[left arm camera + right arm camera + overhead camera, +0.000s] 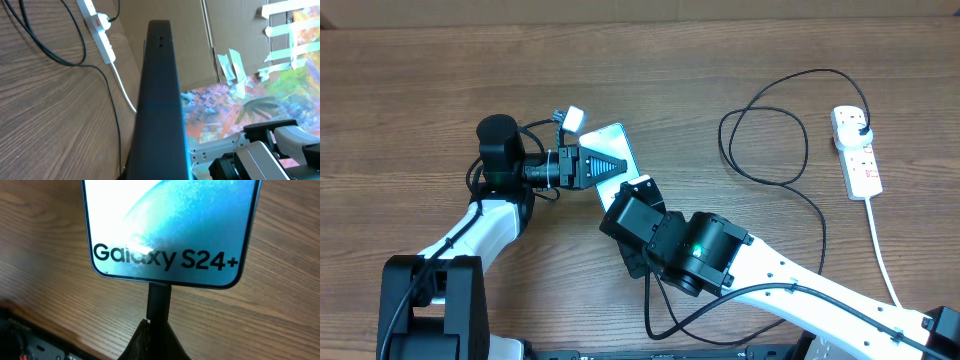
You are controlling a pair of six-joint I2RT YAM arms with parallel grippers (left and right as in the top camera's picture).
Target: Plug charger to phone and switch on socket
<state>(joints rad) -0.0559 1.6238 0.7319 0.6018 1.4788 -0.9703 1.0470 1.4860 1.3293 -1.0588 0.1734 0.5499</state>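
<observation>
The phone (608, 137) has a light-blue screen and is held off the wooden table by my left gripper (620, 163), which is shut on its side. In the left wrist view the phone shows edge-on as a dark slab (157, 100). In the right wrist view its end reads "Galaxy S24+" (165, 240). My right gripper (159, 340) is shut on the charger's connector tip (159, 297), which touches the phone's bottom edge. The black cable (721, 140) loops right to a white plug (860, 124) seated in the white socket strip (860, 160).
The socket strip also shows in the left wrist view (102, 35), with its white cord (880, 240) running to the front right edge. The right arm's body (700, 250) lies across the table's front right. Cardboard walls stand behind the table.
</observation>
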